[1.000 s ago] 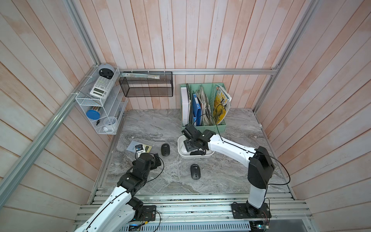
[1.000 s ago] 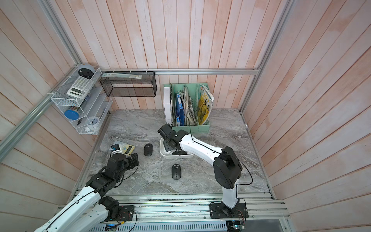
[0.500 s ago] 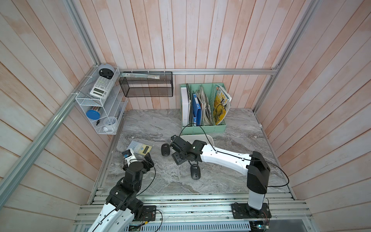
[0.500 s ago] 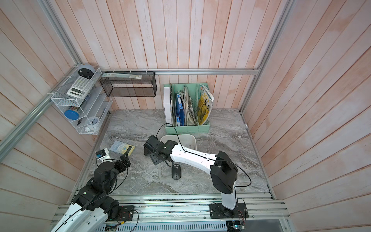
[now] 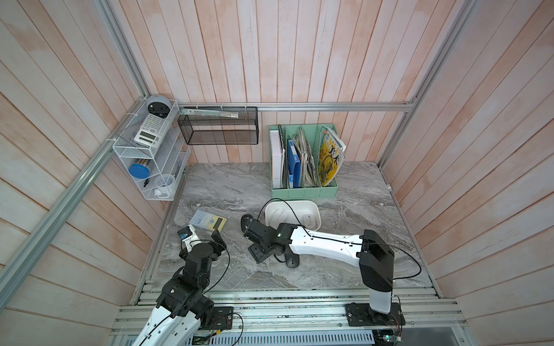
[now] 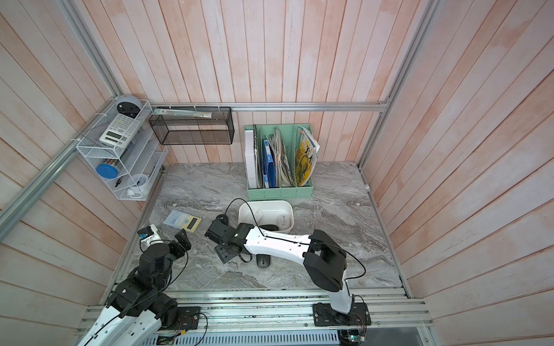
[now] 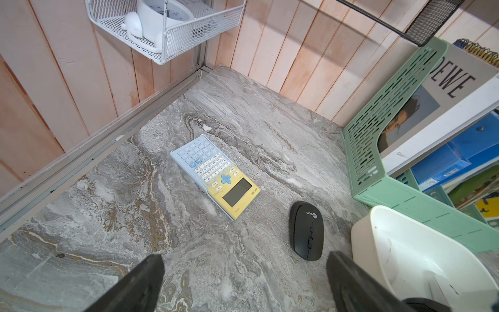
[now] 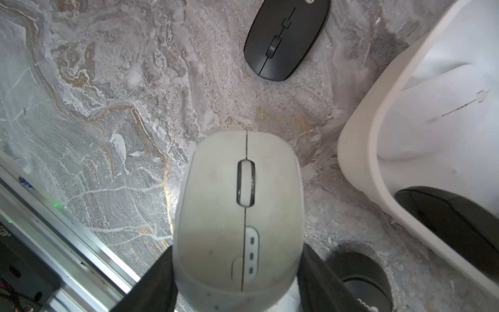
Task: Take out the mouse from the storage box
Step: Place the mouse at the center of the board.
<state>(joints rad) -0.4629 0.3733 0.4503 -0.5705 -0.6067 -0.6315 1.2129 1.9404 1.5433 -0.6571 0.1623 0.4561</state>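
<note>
Only the right wrist view shows the mouse being taken out: a pale grey mouse with a scroll wheel and three small dots. The right gripper clamps it by its sides, jaws about half spread, over the marble tabletop just outside the white storage box. In both top views the arm's own bulk hides this mouse.

Inside the box, the same wrist view shows a white mouse and a dark mouse. A top view adds a second white mouse.

The left wrist view shows the left gripper spread wide and empty above the tabletop. Ahead of it lie a blue-and-yellow calculator and a black wireless mouse, whose logo seems to read "coo". The calculator's brand mark is too small to read. In the mint-green file holder stands a white book with a portrait and the large letters "DEWE".
</note>
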